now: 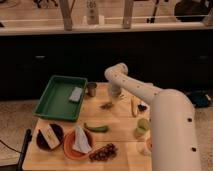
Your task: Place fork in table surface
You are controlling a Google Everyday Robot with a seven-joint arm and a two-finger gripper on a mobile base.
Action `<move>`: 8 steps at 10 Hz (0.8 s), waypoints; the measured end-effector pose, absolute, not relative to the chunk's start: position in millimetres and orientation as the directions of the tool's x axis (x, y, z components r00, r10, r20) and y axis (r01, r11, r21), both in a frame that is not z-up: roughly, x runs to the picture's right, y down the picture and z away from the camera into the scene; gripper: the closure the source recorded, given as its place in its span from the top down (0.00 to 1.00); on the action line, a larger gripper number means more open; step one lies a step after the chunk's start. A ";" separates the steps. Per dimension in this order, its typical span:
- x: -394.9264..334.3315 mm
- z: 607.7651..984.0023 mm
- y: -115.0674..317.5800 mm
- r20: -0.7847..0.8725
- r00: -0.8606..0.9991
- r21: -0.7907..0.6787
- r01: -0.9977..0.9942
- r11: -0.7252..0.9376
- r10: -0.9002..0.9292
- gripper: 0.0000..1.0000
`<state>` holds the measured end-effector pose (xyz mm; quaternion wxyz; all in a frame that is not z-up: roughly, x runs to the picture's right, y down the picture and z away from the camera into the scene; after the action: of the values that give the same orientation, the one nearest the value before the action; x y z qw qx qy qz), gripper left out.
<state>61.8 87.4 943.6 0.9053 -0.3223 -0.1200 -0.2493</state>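
Observation:
The tan wooden table surface (pixel 117 125) carries several items. My gripper (pixel 114 93) hangs at the far side of the table, right of a metal cup (pixel 91 88), at the end of the white arm (pixel 145 92) that reaches in from the lower right. A small slim greyish object (pixel 106 105), apparently the fork, is at the gripper's fingertips. I cannot make out whether the gripper holds anything.
A green tray (pixel 52 102) with a grey sponge (pixel 76 94) sits at the left. A green pepper (pixel 96 128), an orange plate (pixel 67 148) with a white napkin, a dark bowl (pixel 50 136) and grapes (pixel 102 152) lie near the front. A wooden-handled, dark-headed utensil (pixel 135 106) and a green cup (pixel 143 125) are beside the arm.

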 end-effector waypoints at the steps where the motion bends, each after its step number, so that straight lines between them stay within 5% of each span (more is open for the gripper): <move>1: 61.6 943.6 88.0 0.381 0.846 -0.524 0.531 0.666 -0.374 0.00; 8: 58.7 943.9 92.2 0.397 0.839 -0.522 0.540 0.660 -0.372 0.00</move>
<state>58.7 92.2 943.9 0.9019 -0.3254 -0.1290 -0.2530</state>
